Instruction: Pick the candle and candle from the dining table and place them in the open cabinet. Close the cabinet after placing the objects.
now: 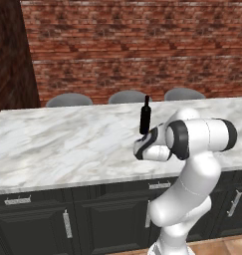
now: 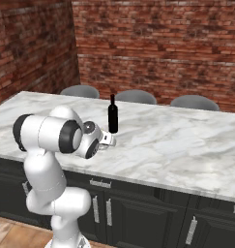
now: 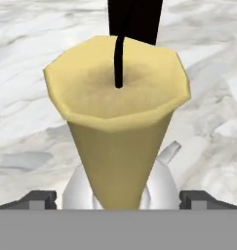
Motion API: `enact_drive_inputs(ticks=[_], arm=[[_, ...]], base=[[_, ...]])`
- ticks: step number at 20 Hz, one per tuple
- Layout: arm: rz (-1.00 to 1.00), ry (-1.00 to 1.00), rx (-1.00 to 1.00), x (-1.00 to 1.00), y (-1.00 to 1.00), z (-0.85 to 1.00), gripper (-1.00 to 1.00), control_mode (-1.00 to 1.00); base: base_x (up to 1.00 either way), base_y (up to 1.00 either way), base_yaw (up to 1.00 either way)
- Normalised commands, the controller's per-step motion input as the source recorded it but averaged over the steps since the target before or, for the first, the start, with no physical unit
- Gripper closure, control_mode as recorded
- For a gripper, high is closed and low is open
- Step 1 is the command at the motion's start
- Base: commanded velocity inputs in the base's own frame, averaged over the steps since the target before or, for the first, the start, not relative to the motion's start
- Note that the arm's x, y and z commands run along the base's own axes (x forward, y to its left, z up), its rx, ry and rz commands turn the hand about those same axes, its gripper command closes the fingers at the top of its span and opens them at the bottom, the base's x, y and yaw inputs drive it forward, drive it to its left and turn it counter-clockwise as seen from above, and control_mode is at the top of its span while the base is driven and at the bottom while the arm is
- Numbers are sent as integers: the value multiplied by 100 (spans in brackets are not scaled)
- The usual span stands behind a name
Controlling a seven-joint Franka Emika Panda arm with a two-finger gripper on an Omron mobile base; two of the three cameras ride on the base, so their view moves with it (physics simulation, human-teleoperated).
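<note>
In the hand view a tall pale-yellow candle [image 3: 121, 122] with a black wick stands upright on a round silvery base [image 3: 161, 183], seen from above. My gripper [image 3: 118, 200] is open. Its two dark fingertips [image 3: 42, 199] stand either side of the candle's lower part, apart from it. The candle rests on the white marble dining table [image 1: 67, 139], whose top is also seen from the other side [image 2: 177, 140]. In the base views my wrist [image 1: 147, 144] hangs low over the table's front part, just in front of the black bottle [image 1: 145, 117]. The cabinet is under the marble top.
The black bottle [image 2: 112, 115] stands right behind the candle, its dark body [image 3: 134, 19] at the top of the hand view. Three grey chair backs [image 1: 70, 99] line the table's far side before a brick wall. Black drawer fronts with silver handles [image 1: 18, 200] run below the top.
</note>
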Motion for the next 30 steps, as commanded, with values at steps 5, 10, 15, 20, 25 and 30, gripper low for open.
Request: enact_drive_inputs(ticks=[5,10,15,20,25,30], arm=[[0,0,0,18,0,-15,-100,-100],[0,0,0,18,0,-17,100,-100],[0,0,0,15,0,-31,100,-100],[0,0,0,0,0,-37,100,-100],[0,-3,0,-8,0,-24,100,-100],[0,-17,-2,-56,0,17,100,-100]], base=[[0,0,0],[0,0,0],[0,0,0],[0,0,0],[0,0,0],[0,0,0]])
